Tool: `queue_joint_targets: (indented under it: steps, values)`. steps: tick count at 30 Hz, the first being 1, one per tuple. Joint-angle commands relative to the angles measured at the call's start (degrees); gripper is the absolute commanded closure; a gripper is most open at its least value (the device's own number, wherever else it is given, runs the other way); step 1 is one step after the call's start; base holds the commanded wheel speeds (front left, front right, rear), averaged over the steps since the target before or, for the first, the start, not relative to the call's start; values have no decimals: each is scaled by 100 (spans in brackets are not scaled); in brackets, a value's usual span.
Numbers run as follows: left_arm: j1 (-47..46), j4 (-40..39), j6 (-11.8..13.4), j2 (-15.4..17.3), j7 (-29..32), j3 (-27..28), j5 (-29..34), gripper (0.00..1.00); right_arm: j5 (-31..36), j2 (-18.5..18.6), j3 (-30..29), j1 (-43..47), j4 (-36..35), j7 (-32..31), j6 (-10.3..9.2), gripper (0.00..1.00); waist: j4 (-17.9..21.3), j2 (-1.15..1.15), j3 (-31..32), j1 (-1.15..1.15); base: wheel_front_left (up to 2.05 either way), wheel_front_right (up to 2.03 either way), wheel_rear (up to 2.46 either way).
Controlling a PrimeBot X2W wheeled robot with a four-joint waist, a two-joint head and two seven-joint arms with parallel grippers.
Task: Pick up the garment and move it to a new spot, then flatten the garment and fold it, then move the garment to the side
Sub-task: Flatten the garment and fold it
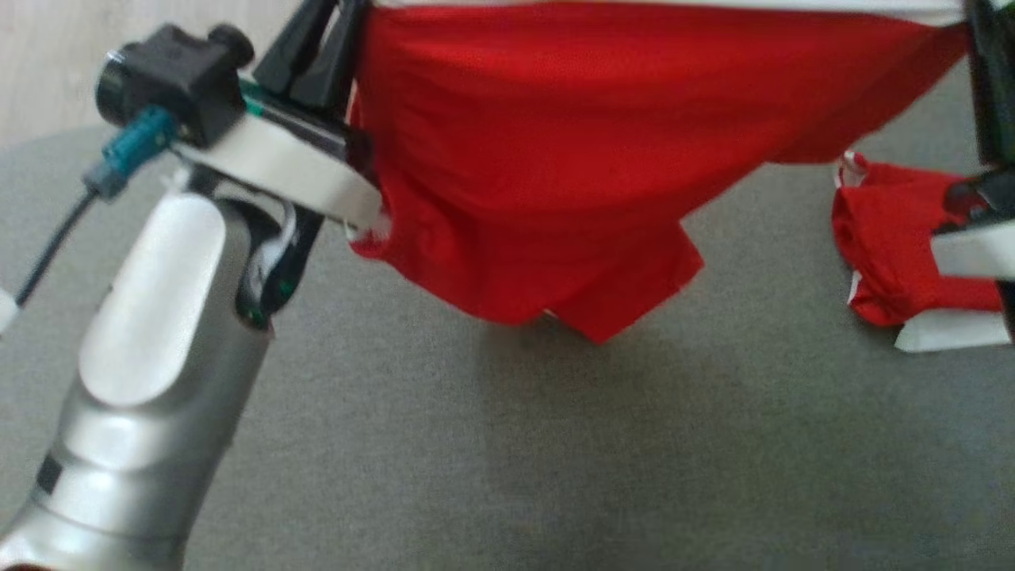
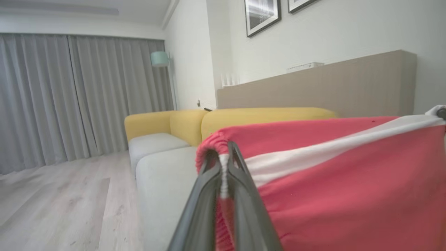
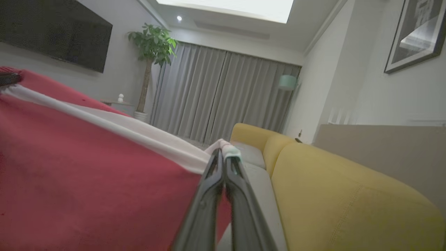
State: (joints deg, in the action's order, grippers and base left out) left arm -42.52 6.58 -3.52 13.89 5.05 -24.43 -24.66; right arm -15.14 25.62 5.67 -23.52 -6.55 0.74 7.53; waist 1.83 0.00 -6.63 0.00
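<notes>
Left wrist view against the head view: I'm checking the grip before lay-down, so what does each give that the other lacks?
Left wrist view: the white band of the garment pinched in the shut left gripper, with a yellow sofa behind. Head view: its lower edge sagging to a point over the grey surface, and a separate bunched garment at the right. Both: the garment stretched from the left gripper.

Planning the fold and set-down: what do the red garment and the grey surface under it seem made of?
The garment: soft, thin knit, probably cotton jersey, matte; it sags in smooth drapes and gathers finely. Its white band may be ribbed trim. The grey surface: matte woven upholstery, judging by its fine, even grain.
</notes>
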Motion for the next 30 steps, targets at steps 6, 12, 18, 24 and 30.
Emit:
queue_joint_targets:
  steps: [6,12,18,24,30]
  values:
    - [-1234,566,-96,242,16,382,-70,100,-146,371,714,-1418,657,-165,-4,100,119,0,-942,0,0,0,0]
    - [-2774,1855,-130,270,-483,606,106,100,-28,336,1434,-3542,2152,148,-4,100,228,0,-1486,0,0,0,0]
    - [-3810,2905,-96,52,-1439,698,244,100,467,-148,1361,-4764,3609,886,-4,100,194,0,-1557,0,0,0,0]
    - [-3475,3714,-356,-256,-1782,158,146,100,620,-330,1746,-4363,4667,1175,-4,100,102,0,-1458,0,0,0,0]
    - [-2101,3817,-394,-146,-1801,-1453,-415,100,57,-147,2877,-3474,5546,836,-4,100,34,0,-1222,0,0,0,0]
